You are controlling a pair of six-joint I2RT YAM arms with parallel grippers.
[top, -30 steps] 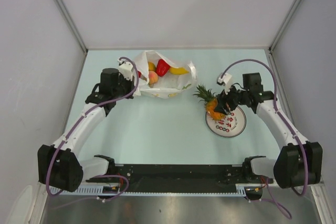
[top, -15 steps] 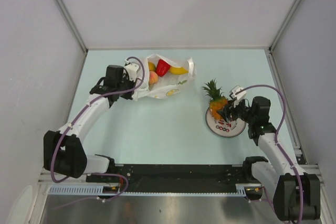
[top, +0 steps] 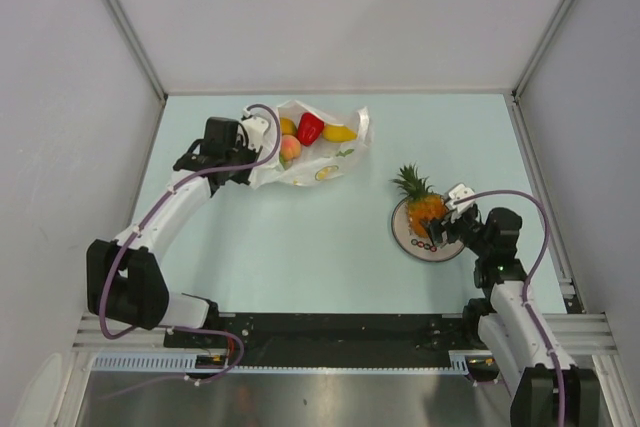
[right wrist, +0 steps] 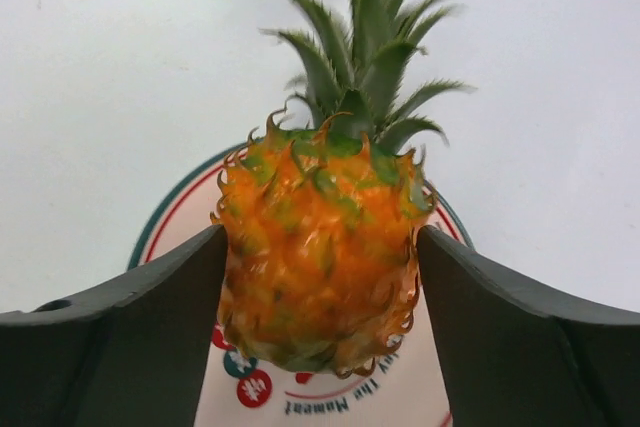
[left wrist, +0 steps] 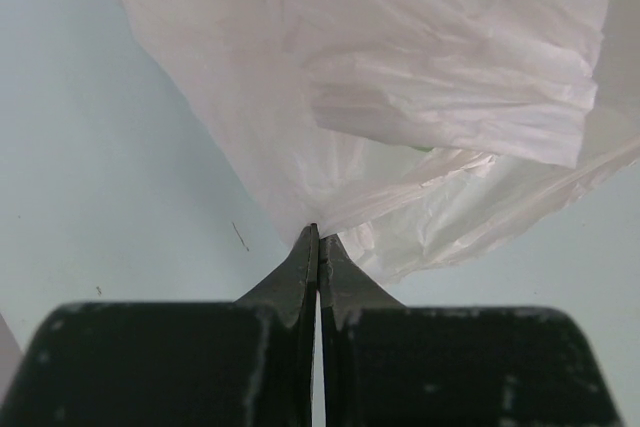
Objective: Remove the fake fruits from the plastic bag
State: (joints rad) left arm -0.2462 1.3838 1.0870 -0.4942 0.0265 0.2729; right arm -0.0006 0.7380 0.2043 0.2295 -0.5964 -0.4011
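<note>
Left gripper [left wrist: 318,245] is pinched fully closed on an edge of the thin translucent white crinkly plastic bag [left wrist: 420,97]. The bag lies open, with a red bell pepper [top: 310,128], a pink-orange peach [top: 291,148] and a yellow fruit [top: 340,133] inside. Right gripper [top: 449,221] stands spread wide, its fingers just beside the glossy orange pineapple [right wrist: 320,267], which lies on the round white plate [top: 415,244].

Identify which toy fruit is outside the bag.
The pineapple, resting on the plate between the right claw's fingers; the red, peach and yellow fruits lie inside the bag.
</note>
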